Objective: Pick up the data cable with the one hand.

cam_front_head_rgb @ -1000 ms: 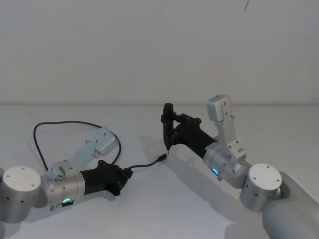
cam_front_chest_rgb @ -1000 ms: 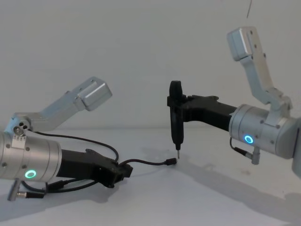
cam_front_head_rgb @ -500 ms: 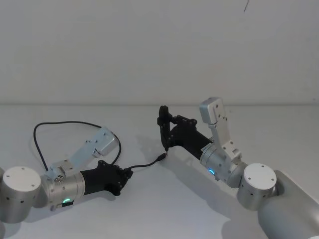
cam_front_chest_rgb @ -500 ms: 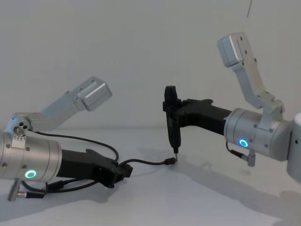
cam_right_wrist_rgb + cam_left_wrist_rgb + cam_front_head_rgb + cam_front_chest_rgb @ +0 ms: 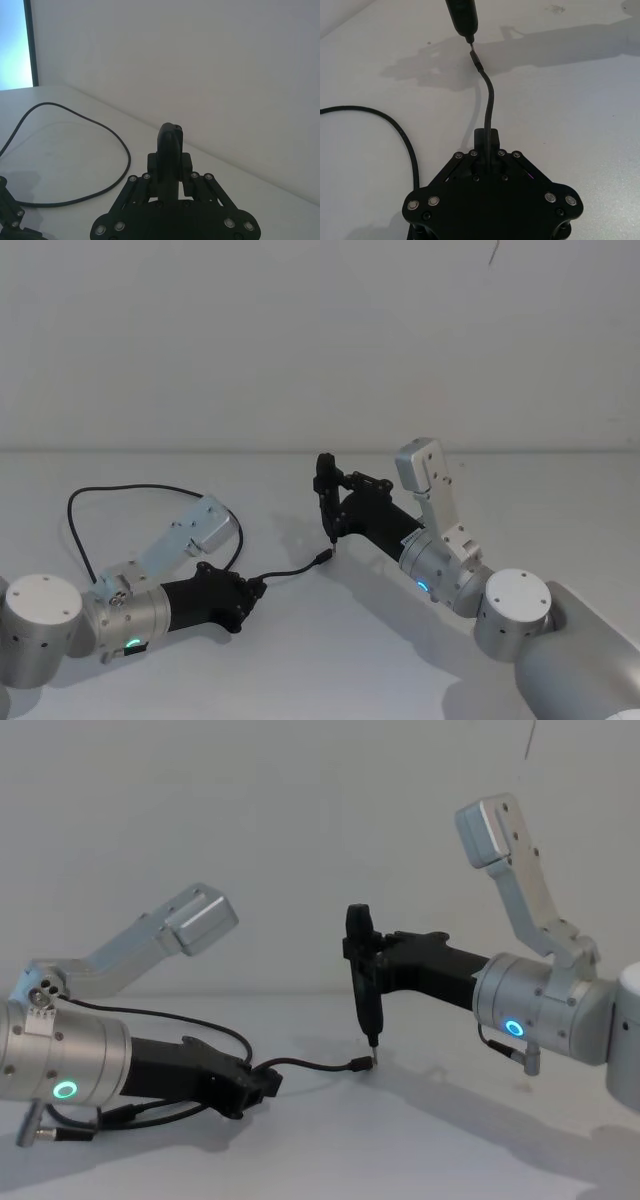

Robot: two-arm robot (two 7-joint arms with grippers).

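Observation:
The data cable [image 5: 130,488] is a thin black cord that loops over the table at the left and runs into my left gripper [image 5: 255,588], which is shut on it low over the table. A short free end sticks out to a small plug [image 5: 322,558]. In the left wrist view the cord [image 5: 489,100] leaves the jaws and ends at the plug [image 5: 476,57]. My right gripper [image 5: 340,502] is shut on a black pen-shaped tool [image 5: 362,980] held upright, its tip at the plug [image 5: 365,1063]. The right wrist view shows the tool [image 5: 170,142] between the jaws.
The white table [image 5: 330,660] meets a plain white wall behind. Short black wires with metal plugs hang under my left arm [image 5: 70,1120] and my right arm [image 5: 510,1048]. The left arm's silver elbow [image 5: 195,920] rises above the cable loop.
My right arm has shifted left with the tool, bringing its tip down to the cable's plug. The left gripper and the cable have stayed put.

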